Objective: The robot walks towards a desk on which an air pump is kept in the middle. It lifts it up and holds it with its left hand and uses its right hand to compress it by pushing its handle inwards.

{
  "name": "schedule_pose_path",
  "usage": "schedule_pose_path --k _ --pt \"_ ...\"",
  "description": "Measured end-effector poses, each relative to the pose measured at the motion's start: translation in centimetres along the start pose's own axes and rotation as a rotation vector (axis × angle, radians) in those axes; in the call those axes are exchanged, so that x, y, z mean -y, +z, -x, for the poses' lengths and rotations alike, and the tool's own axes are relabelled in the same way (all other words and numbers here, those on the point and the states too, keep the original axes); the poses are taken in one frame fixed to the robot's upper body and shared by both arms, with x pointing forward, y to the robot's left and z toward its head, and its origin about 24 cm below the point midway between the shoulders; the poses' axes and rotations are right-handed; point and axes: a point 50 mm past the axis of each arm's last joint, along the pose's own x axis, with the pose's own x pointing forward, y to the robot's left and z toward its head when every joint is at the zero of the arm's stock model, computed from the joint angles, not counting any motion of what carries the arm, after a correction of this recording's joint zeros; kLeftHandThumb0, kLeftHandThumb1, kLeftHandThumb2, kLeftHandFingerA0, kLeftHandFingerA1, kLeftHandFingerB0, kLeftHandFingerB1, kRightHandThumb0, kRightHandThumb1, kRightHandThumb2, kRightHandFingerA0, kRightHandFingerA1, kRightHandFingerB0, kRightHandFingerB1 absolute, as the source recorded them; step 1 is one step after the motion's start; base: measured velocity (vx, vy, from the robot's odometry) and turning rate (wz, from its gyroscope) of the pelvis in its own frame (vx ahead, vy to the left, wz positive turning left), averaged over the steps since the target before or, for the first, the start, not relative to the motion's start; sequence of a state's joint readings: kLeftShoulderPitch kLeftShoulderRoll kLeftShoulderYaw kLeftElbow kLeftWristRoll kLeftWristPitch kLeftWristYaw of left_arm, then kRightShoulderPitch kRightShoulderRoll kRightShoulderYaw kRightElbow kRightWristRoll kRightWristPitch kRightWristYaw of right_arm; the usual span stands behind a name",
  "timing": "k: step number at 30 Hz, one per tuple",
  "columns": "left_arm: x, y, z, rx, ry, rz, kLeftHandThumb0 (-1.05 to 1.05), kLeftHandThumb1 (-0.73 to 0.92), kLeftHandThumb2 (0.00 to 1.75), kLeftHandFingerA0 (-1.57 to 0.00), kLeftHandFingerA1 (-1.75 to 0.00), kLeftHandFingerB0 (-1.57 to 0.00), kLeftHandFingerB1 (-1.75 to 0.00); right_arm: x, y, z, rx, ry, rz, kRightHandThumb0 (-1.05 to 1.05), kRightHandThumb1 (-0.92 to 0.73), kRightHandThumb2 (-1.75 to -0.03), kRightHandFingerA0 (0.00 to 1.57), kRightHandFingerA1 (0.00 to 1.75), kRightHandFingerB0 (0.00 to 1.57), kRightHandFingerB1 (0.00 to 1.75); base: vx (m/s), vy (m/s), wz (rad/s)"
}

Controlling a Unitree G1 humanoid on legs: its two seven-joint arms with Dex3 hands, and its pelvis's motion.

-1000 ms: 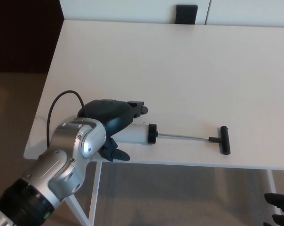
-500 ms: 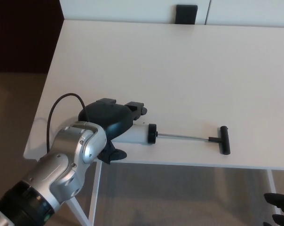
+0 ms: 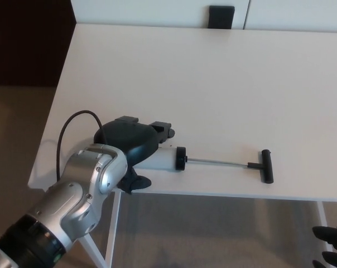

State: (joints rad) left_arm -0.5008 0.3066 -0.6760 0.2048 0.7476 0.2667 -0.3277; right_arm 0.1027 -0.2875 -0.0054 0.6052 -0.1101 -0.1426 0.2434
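Pump (image 3: 171, 159): 1, lying near the front edge of 1 white desk (image 3: 213, 84), rod extended, barrel clasped by the left hand (image 3: 136, 142). Right hand (image 3: 331, 245) barely visible, state unclear. Almost nothing has changed since earlier.

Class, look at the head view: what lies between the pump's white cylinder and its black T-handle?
Only the pump's thin metal rod, drawn out, joins the white cylinder to the T-handle. Around it the desk is bare, as the head view shows.
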Motion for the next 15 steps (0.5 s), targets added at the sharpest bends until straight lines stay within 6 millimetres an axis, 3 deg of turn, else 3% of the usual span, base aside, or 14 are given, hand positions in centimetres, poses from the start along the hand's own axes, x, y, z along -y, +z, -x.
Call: schedule_pose_path --k 1,3,4,5,6,10,11,13,14,15 --pt "-0.06 -0.01 -0.02 0.0 0.004 -0.003 -0.14 0.61 0.59 -0.75 -0.53 -0.68 -0.42 0.01 0.01 0.0 0.0 0.001 -0.001 -0.36 -0.52 -1.07 0.01 0.49 0.0 0.49 0.0 0.0 0.0" --pt "-0.24 0.0 -0.05 0.002 0.016 -0.01 -0.14 0.61 0.59 -0.75 -0.53 -0.68 -0.42 0.03 0.02 0.0 0.0 0.002 -0.004 -0.36 -0.52 -1.07 0.01 0.49 0.0 0.49 0.0 0.0 0.0" --pt "-0.34 -0.02 -0.1 0.001 0.023 -0.017 -0.27 0.74 0.62 -0.76 -0.64 -0.71 -0.48 0.05 0.01 0.0 -0.001 0.003 -0.006 -0.36 -0.52 -1.07 0.01 0.49 0.0 0.49 0.0 0.0 0.0" --pt "-0.53 -0.06 -0.2 -0.001 0.034 -0.03 -0.27 0.74 0.62 -0.76 -0.64 -0.71 -0.48 0.06 -0.01 0.0 -0.003 0.005 -0.009 -0.36 -0.52 -1.07 0.01 0.49 0.0 0.49 0.0 0.0 0.0" --pt "-0.53 -0.06 -0.2 -0.001 0.034 -0.03 -0.3 0.75 0.65 -0.67 -1.47 -0.7 -0.6 0.06 -0.01 0.0 -0.003 0.005 -0.009 -0.36 -0.53 -1.08 0.01 0.48 0.0 0.49 0.0 0.0 0.0" --pt "-0.87 0.18 -0.62 -0.007 0.049 -0.073 -0.3 0.7 0.64 -0.71 -1.47 -0.68 -0.52 0.01 0.05 -0.08 -0.005 0.009 -0.017 -0.36 -0.54 -1.08 0.01 0.49 0.0 0.49 0.0 0.0 0.0" --pt "-0.85 0.26 -0.69 -0.008 0.048 -0.08 -0.31 0.73 0.65 -0.71 -1.5 -0.68 -0.66 0.01 0.07 -0.09 -0.005 0.01 -0.018 -0.36 -0.54 -1.09 0.01 0.48 0.0 0.49 0.0 0.0 0.0" --pt "-0.83 0.45 -0.86 -0.012 0.048 -0.092 -0.31 0.73 0.65 -0.71 -1.5 -0.68 -0.66 -0.02 0.16 -0.16 -0.002 0.011 -0.022 -0.36 -0.54 -1.09 0.01 0.48 0.0 0.49 0.0 0.0 0.0" --pt "-0.77 0.55 -0.93 -0.013 0.047 -0.097 -0.31 0.79 0.64 -0.68 -1.61 -0.61 -0.97 -0.02 0.2 -0.18 -0.001 0.011 -0.023 -0.35 -0.55 -1.09 0.0 0.48 0.0 0.49 0.0 0.0 0.0" --pt "-0.7 0.62 -0.98 -0.013 0.047 -0.101 -0.31 0.79 0.64 -0.68 -1.61 -0.61 -0.97 0.0 0.24 -0.2 0.0 0.011 -0.025 -0.35 -0.55 -1.09 0.0 0.48 0.0 0.49 0.0 0.0 0.0"
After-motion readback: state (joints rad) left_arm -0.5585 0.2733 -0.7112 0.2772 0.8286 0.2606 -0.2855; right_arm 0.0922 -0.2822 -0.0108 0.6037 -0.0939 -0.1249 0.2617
